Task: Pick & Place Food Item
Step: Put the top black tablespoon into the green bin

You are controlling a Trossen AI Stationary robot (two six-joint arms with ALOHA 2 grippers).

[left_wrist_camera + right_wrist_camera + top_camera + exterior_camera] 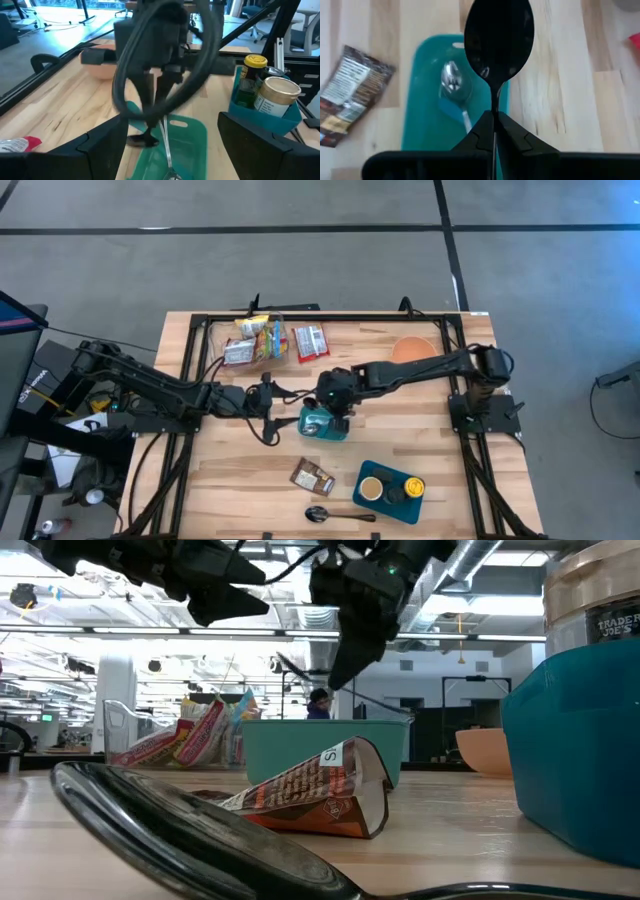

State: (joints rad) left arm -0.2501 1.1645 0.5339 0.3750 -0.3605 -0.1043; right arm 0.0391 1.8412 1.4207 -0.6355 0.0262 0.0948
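A brown snack packet [312, 477] lies flat on the wood near the table's front; it also shows in the right wrist view [350, 95]. More snack packets [262, 342] lie at the back. My right gripper [335, 402] hangs over a teal bin [325, 424], shut on a black spoon [499, 35]. A silver spoon [452, 82] lies inside the bin. To the bin's left, my left gripper [268, 398] is open, with nothing between its fingers [100, 145]. My right gripper pinches the black spoon's thin handle [494, 102] between its two fingertips. The fingers slant down from the table's right, and the spoon lies across their line. Its bowl [499, 35] is the higher end, over the teal bin's rim; whether it touches the bin I cannot tell.
A blue tray [372, 502] with jars stands at the front right. A dark spoon [330, 515] lies near the front edge. An orange bowl [413, 348] sits at the back right. Black frame rails [190, 370] run along the table's left and right sides.
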